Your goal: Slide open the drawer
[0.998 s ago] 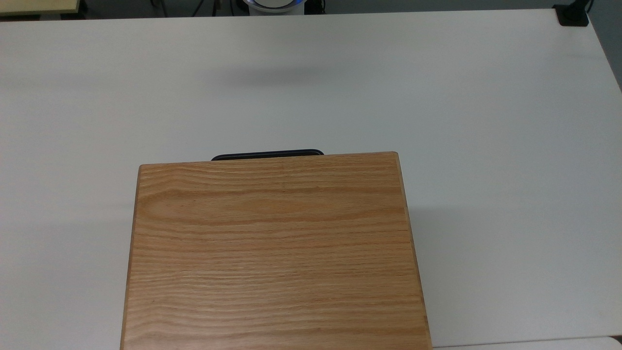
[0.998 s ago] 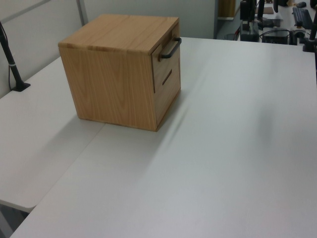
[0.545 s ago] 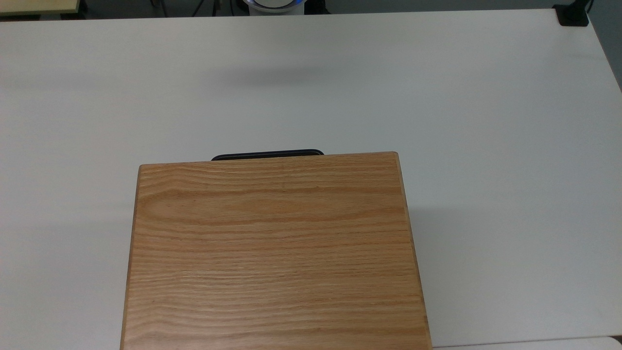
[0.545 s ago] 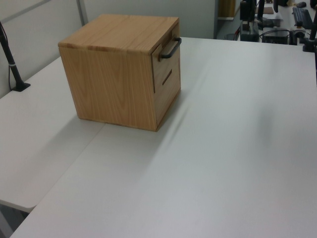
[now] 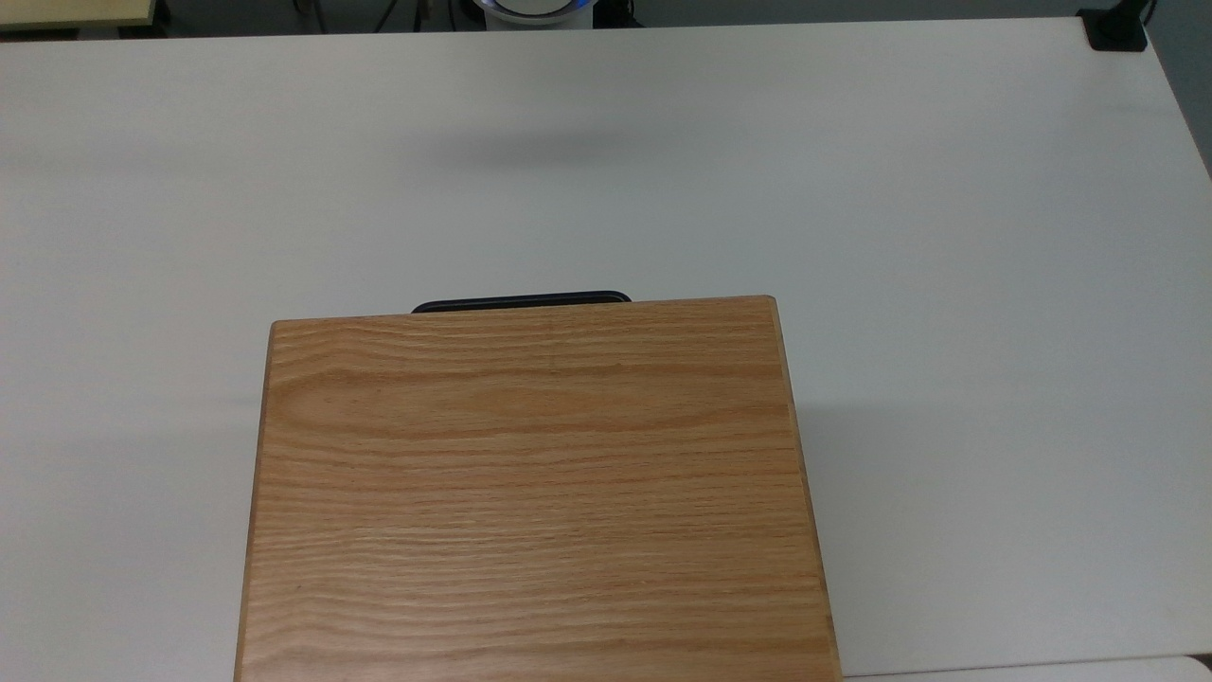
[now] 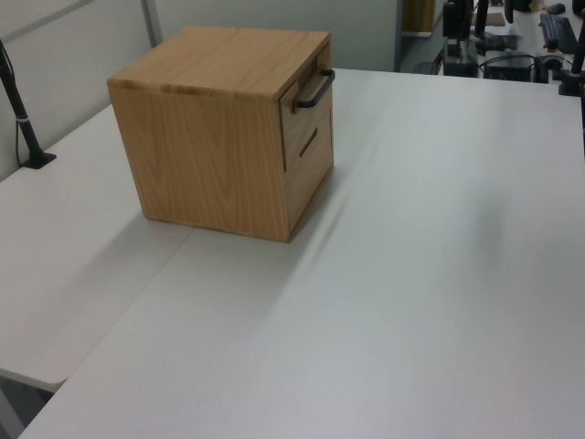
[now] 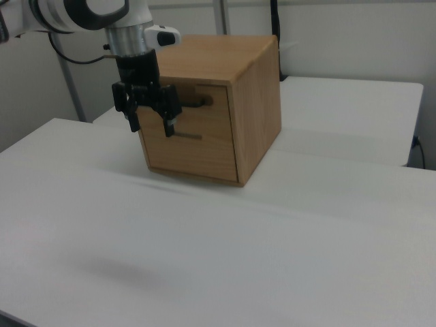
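A light oak cabinet (image 5: 530,493) stands on the white table (image 5: 947,284). Its upper drawer (image 6: 306,105) sits flush and closed, and the drawer's black bar handle (image 6: 313,90) sticks out from the front. From the top view, the handle (image 5: 521,301) peeks past the cabinet's far edge. My gripper (image 7: 150,126) hangs open, fingers down, with nothing between them. In the right view it overlaps the cabinet's (image 7: 252,116) front left, beside the handle (image 7: 197,103) and not touching it.
A lower front panel with a dark slot (image 6: 309,142) sits under the drawer. A black clamp post (image 6: 23,119) stands at the left view's left table edge. The robot base (image 5: 535,9) is at the top view's far edge, and a black clamp (image 5: 1115,28) at its far right corner.
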`<act>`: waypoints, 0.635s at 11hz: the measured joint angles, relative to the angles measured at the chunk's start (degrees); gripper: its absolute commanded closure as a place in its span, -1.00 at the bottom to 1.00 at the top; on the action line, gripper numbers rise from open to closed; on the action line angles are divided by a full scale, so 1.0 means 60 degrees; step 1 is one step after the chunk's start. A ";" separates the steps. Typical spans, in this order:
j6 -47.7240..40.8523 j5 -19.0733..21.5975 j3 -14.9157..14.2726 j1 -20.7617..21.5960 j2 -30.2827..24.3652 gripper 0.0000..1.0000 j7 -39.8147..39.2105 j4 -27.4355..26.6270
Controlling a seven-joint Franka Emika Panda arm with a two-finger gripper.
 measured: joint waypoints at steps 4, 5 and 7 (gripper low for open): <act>0.0230 0.0549 -0.0003 -0.0023 -0.0001 -1.00 0.1227 0.0001; 0.0564 0.0829 -0.0005 -0.0030 0.0001 -1.00 0.2155 0.0000; 0.1356 0.1323 -0.0001 -0.0030 0.0018 -1.00 0.4141 -0.0031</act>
